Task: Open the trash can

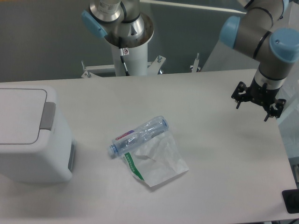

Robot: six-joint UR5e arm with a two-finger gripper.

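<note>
**Lid shut, gripper far off at the opposite side**

Near edge of table (224, 186): a thin white plastic bag (161, 161) w/ green stripe lies flat, mid-table. A clear bottle (139, 135) lies on its side touching the bag's upper-left edge, cap end toward lower left, base toward upper right.

Left side: the trash can (32, 149) sits at the table's left edge, partly cut off by the frame. Lid looks flat & closed. Its grey push-bar (47, 115) is on the right edge of the top, facing the bottle. Bar's long axis runs near-to-far; the bin's visible top looks longer left-to-right, but full extent is out of view, so can't be sure.

Farther back, right: the gripper (258, 103) hangs above the table's right side, well apart from the bin, nothing held. Fingers (238, 101) appear spread apart & pointing down.

Step in hand, as I judge it: travel left to the bar. To do it well: stay high enough to pass over bottle & bag, probably bring fingers together for a stiff tip, line up over the bar's middle, then press straight down, not at an angle, so the tip doesn't slide off onto the lid. Risk: shoving the bin sideways if contact comes from the side.

Far back: the arm's base column (131, 58) behind the table.
</note>
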